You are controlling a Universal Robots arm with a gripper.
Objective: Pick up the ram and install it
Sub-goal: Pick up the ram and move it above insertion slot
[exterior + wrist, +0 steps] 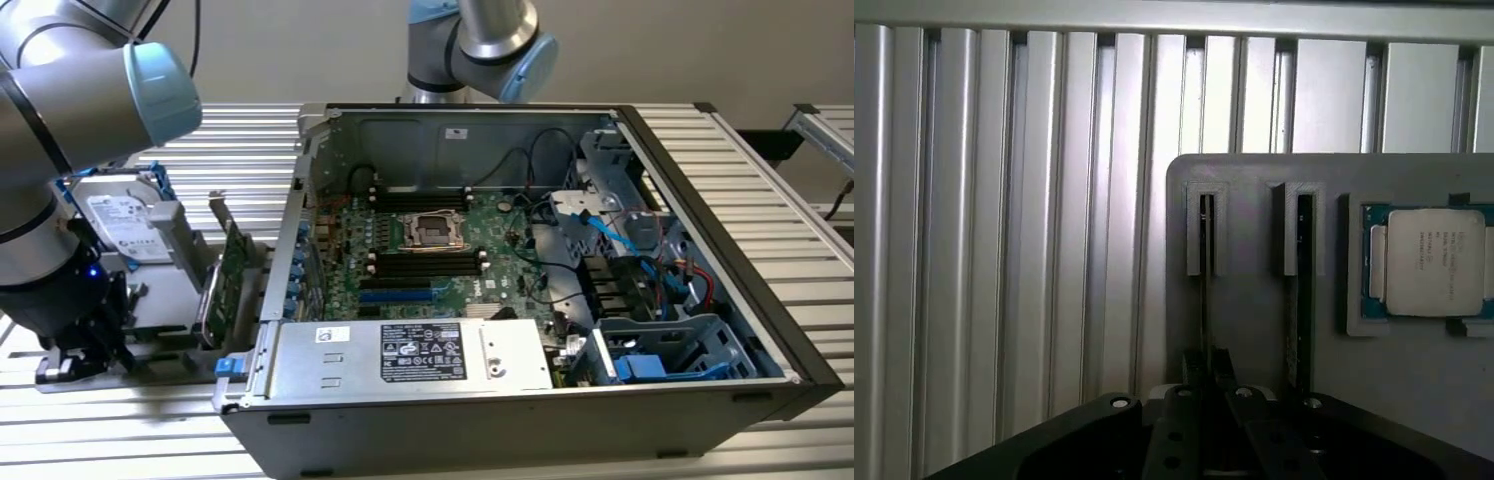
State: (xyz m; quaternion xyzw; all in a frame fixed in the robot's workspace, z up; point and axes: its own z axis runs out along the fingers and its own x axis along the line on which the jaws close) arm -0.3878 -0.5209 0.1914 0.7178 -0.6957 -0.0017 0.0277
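**Hand pinched on the ram in its grey holder**

Black hand (1208,375) is almost closed, its fingers narrow around the ram (1205,305). The ram stands on its edge in a slot of the grey holder (1249,300) on the ribbed desk (1004,250), near a second stick (1301,300) and a processor (1429,262). I judge the ram light and stiff but fragile. A straight grip across its thin faces, near the middle and away from the contacts, seems safest.

The ram (1205,300) stands in the holder's (1254,330) slot.

Robotics lab bench: slatted aluminium table (761,150), robot arm (80,90) at 9 o'clock, open PC case (534,430) centre.
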